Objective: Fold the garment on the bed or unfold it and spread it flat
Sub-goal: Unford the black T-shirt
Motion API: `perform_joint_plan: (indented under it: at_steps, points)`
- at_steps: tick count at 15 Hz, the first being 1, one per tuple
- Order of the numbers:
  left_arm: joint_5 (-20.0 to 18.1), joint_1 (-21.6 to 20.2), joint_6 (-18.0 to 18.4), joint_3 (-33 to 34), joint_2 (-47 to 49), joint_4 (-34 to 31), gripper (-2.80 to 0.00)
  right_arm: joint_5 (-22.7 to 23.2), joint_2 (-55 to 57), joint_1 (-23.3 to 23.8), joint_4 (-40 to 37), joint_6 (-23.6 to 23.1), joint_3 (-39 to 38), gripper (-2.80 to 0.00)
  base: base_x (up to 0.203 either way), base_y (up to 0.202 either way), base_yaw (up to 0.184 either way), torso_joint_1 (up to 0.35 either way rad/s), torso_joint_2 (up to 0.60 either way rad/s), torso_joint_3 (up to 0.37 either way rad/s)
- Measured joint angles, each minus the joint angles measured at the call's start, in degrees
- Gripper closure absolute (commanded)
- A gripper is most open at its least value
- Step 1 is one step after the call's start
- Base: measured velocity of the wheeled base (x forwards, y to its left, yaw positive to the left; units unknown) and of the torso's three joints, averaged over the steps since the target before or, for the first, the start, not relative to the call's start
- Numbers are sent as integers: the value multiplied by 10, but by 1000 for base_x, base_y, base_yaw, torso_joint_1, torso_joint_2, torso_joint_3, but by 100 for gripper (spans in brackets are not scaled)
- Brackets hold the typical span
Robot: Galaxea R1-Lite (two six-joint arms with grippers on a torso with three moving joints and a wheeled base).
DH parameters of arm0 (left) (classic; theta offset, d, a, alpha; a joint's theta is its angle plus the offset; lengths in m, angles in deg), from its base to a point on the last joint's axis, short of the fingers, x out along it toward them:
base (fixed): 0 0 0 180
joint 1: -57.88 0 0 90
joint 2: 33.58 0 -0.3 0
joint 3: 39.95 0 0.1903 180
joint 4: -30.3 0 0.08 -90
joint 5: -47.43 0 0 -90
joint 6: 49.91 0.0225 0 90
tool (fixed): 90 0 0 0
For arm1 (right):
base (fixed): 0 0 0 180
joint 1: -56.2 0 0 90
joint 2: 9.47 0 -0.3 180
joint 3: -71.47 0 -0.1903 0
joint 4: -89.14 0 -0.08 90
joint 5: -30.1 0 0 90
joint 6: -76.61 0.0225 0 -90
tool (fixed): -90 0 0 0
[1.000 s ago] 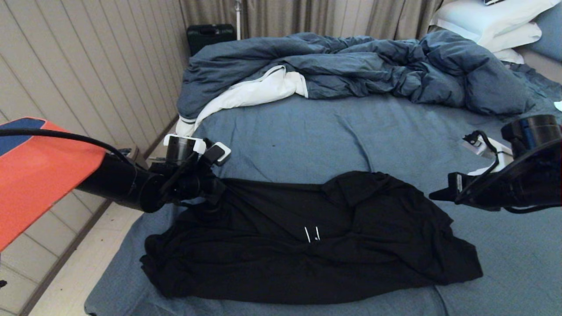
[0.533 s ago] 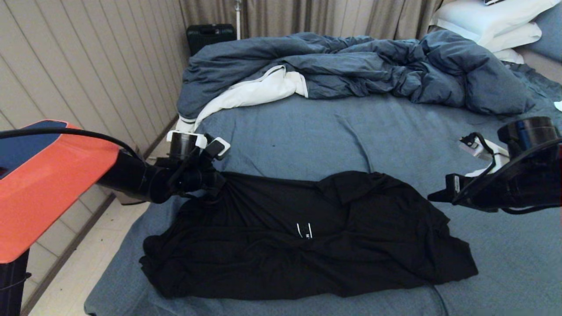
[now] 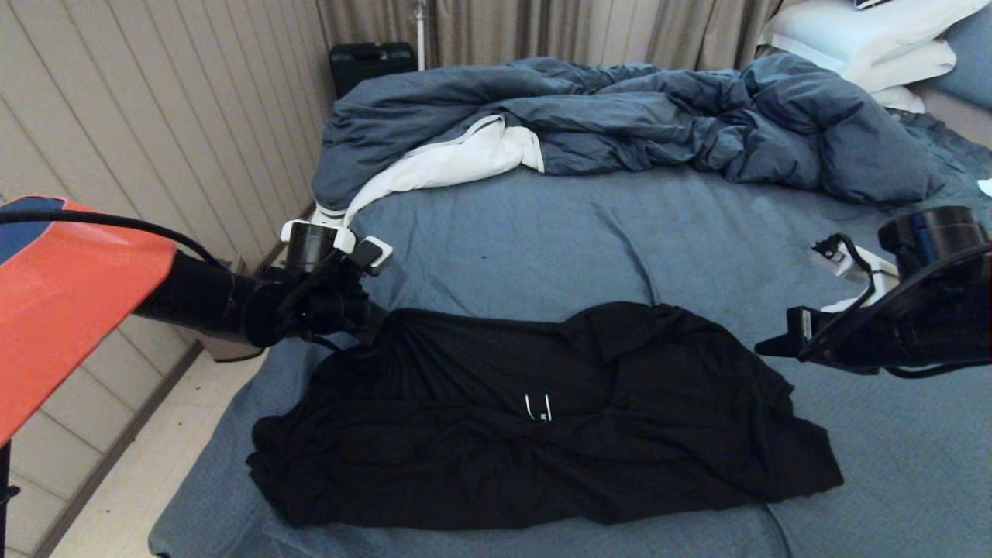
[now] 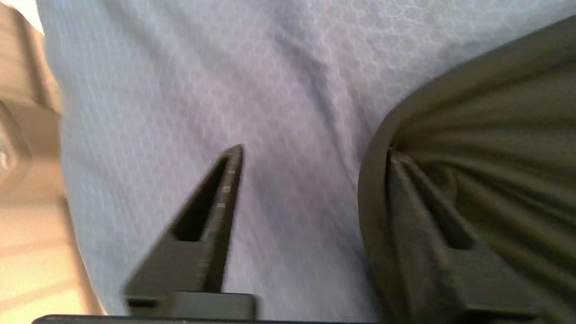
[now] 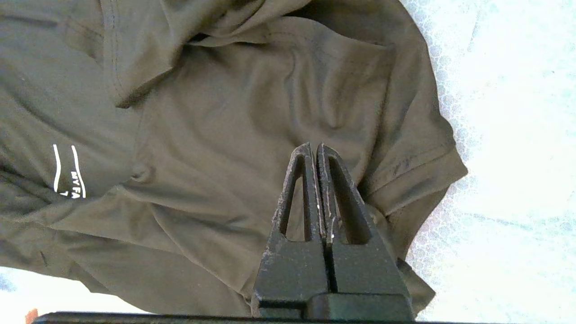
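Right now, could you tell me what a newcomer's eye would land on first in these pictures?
First the black T-shirt, rumpled across the near part of the bed, with a heaped dark-blue duvet beyond it. The left gripper stands open at the shirt's far left corner; the right gripper hovers shut above its right side.

garment (image 3: 542, 418) on bed (image 3: 697, 232) front | duvet (image 3: 620, 124) behind
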Motion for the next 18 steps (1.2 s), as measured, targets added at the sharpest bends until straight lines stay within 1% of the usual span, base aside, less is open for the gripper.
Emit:
perform_joint_plan:
  at_steps: [1,3,7,8,10,13,16,18]
  points:
    - [-11,0,-11,-2,-12,-13,-280,0,0,1,0,0,0,0,0,0,0,0,0,0]
    - [-22,0,-21,-1,-43,-40,-280,0,-1,1,0,0,-2,0,0,0,0,0,0,0]
    - [-20,-1,-54,3,-110,-91,-280,1,-4,0,0,0,-7,0,0,0,0,0,0,0]
    - [-19,-1,-64,15,-128,-107,0,1,-5,0,0,-1,-9,0,0,0,0,0,0,0]
    - [-23,0,-79,49,-157,-136,0,1,-6,0,1,0,-9,0,0,0,0,0,0,0]
    - [-24,17,-88,106,-182,-137,0,1,-7,1,1,-1,-12,0,0,0,0,0,0,0]
    - [-22,24,-74,133,-193,-124,0,2,-7,2,1,-1,-12,0,0,0,0,0,0,0]
    - [-23,28,-47,152,-202,-108,0,2,-6,2,1,-1,-13,0,0,0,0,0,0,0]
